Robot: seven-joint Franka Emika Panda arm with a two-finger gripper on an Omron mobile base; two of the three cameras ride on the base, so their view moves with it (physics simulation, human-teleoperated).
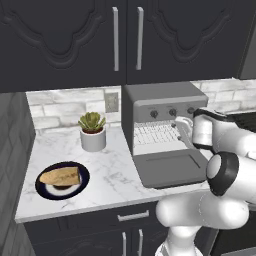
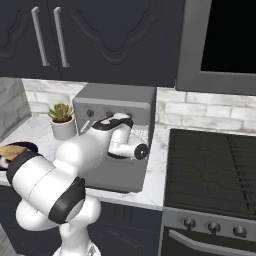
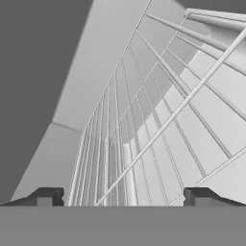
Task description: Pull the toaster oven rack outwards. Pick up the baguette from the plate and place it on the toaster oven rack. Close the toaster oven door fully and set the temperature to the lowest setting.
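Nearest the hand camera: two dark fingertips standing wide apart at the bottom edge, nothing between them, gripper poised just over the front wires of the toaster oven rack. Fanning away from the tips: thin pale rods, crossed by one diagonal wire, with a grey oven wall to one side. Seen from the left base camera: gripper at the mouth of the toaster oven, just under the knob panel and right of the cavity's middle, jaws spread and holding nothing. Toaster oven rack lying inside the cavity, white grid visible behind the opening. Toaster oven door dropped flat in front of the oven, resting on the marble counter with its window pane facing up. Left of the oven, near the backsplash: a potted succulent in a white pot. Farther left of the oven, near the counter's front edge: the plate, with the baguette lying across it, well apart from the gripper. Above the oven: dark cabinet doors with long silver handles. From the right base camera: white arm bent in front of the toaster oven, hiding most of its opening; a dark stove just to the oven's right; succulent to the oven's left.
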